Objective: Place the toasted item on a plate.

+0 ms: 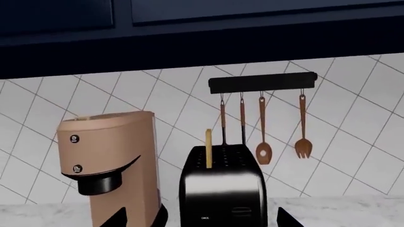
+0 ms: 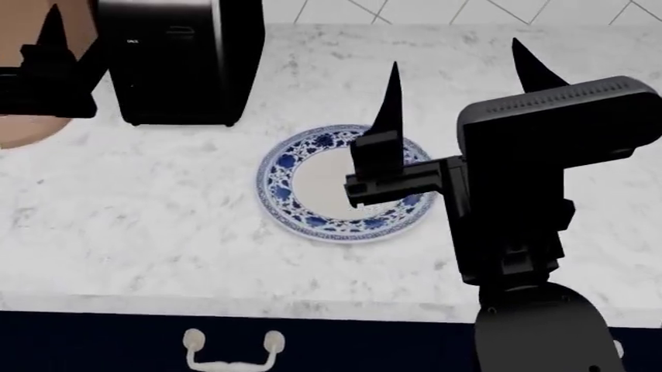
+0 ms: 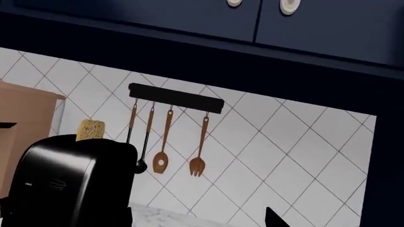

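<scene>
The toasted item is a golden-brown slice standing in a slot of the black toaster. In the left wrist view it shows edge-on above the toaster. The toaster stands at the back left of the counter. The blue-rimmed white plate lies empty in front of it, to its right. My left gripper is open and empty, just in front of the toaster's left side. My right gripper is open and empty above the plate's right edge.
A tan coffee machine stands right beside the toaster on its left. A black rail with wooden spoon and fork hangs on the tiled wall behind. Dark blue cabinets hang overhead. The marble counter's front edge has a drawer handle below it.
</scene>
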`<state>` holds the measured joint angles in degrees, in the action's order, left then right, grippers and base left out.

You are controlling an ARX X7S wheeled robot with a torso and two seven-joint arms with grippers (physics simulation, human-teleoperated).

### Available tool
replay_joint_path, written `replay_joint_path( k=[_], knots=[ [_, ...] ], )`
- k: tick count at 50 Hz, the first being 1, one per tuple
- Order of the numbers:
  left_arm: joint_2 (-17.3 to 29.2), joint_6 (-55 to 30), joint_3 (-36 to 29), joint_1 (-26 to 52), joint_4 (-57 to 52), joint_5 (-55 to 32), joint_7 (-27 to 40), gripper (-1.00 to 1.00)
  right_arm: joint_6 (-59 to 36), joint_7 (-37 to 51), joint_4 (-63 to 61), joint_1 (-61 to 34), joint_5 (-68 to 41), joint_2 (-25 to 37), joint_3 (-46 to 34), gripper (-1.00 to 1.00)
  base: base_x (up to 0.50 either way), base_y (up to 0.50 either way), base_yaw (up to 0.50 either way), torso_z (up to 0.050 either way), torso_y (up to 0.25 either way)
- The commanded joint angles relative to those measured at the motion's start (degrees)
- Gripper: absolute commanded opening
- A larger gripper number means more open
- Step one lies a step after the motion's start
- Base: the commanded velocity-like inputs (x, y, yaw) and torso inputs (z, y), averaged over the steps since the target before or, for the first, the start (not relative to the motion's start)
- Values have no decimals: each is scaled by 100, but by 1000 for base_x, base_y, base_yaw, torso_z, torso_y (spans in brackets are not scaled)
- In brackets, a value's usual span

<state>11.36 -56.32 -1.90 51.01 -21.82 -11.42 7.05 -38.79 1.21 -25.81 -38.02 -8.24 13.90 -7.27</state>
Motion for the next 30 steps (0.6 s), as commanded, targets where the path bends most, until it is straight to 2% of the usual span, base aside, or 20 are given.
replay_joint_path(
  k=[1, 30],
  knots=[
    [20, -95, 38, -8, -74, -57, 47, 100, -24, 23, -42, -27, -75, -3, 27, 100, 211, 0, 0, 0, 0],
    [45, -469, 104, 253, -183, -255, 87, 100, -209, 128, -281, -60, -291, 1, 125, 100, 153, 0, 0, 0, 0]
  ],
)
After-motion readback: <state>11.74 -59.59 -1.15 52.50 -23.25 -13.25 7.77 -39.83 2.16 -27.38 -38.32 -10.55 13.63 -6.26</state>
